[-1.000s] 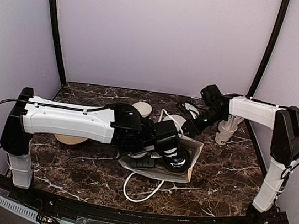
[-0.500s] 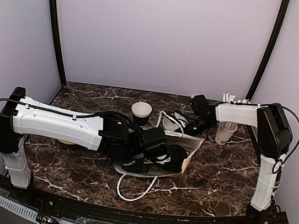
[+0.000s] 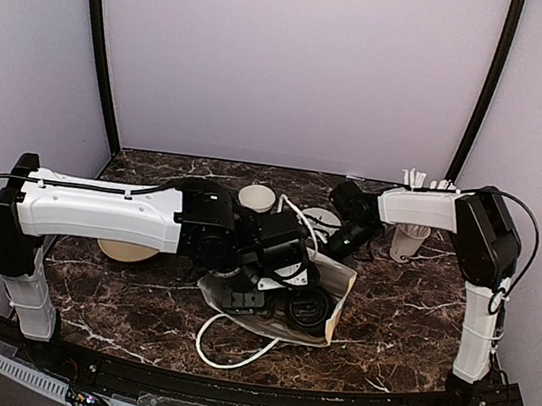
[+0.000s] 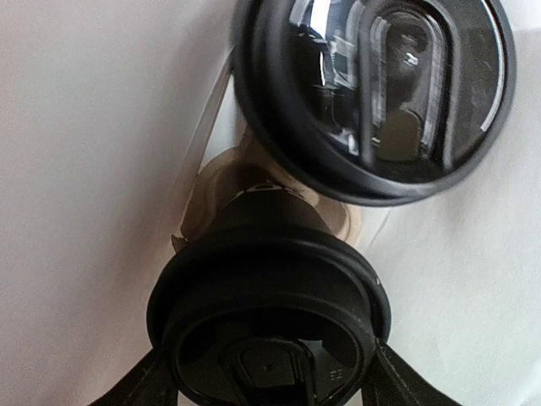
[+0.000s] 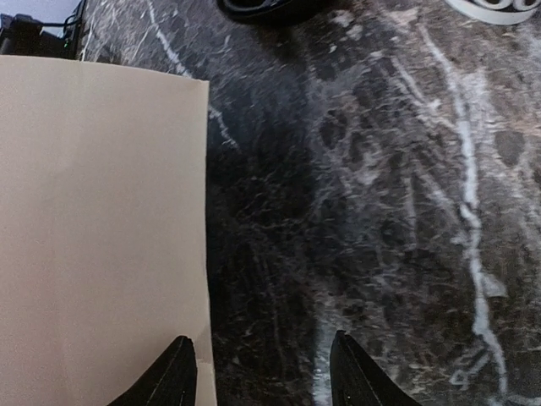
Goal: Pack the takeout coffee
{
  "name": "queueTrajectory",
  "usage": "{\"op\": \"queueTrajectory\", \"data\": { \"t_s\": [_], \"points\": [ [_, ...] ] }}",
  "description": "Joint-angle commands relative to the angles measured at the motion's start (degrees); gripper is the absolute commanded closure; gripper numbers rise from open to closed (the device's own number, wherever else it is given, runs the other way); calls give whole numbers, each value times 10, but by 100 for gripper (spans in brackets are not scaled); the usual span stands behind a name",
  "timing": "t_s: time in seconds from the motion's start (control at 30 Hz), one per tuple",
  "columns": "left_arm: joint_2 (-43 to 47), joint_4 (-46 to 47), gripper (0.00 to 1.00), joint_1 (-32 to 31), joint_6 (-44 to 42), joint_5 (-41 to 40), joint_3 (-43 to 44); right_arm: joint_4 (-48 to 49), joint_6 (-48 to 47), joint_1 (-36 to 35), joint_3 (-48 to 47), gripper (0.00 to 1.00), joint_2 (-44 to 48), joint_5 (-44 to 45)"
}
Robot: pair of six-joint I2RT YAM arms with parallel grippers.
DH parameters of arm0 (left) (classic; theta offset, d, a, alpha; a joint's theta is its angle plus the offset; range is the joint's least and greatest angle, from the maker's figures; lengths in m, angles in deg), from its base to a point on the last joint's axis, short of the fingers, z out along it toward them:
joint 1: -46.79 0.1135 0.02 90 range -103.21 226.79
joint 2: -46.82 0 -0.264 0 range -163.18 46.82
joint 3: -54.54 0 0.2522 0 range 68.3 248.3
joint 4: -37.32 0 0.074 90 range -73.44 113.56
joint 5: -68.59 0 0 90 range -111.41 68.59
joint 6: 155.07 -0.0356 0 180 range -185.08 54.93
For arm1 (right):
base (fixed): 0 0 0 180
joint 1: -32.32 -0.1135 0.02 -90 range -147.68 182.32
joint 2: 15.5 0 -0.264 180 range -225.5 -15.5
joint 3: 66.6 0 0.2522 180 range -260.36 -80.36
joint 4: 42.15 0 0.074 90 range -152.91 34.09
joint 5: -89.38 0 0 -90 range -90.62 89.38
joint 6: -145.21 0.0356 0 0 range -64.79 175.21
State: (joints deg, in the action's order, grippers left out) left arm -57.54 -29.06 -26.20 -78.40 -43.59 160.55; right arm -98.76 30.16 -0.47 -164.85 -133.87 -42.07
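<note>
Since the earlier frame the paper bag (image 3: 339,281) has slid toward the lower middle of the overhead view, and your left arm has gone with it.
Your left jaws pinch a lidded coffee cup (image 4: 269,313), low in the left wrist view inside the bag. A second lidded cup (image 4: 376,85) sits at upper right, just beside it. Your right jaws stand spread above the counter (image 5: 380,211), one finger over the bag's edge at lower left.
</note>
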Motion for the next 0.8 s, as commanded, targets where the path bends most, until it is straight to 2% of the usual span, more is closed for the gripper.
{"op": "queueTrajectory", "data": {
  "t_s": [0.0, 0.17, 0.4, 0.6, 0.77],
  "points": [
    [-5, -72, 64, 0, 48, 91, 32, -52, -36, -24, 16, 46, 4, -31],
    [-18, -93, 65, 2, 42, 107, 58, -67, -37, -21, 0, 45, 14, -10],
    [-64, -101, 66, 19, 27, 150, 100, -106, -42, 46, -76, 40, 83, 114],
    [-110, -84, 67, 33, 12, 147, 119, -157, -69, 92, -131, 38, 151, 107],
    [-131, -45, 70, 42, -1, 157, 114, -150, -71, 99, -112, 38, 212, 88]
  ]
}}
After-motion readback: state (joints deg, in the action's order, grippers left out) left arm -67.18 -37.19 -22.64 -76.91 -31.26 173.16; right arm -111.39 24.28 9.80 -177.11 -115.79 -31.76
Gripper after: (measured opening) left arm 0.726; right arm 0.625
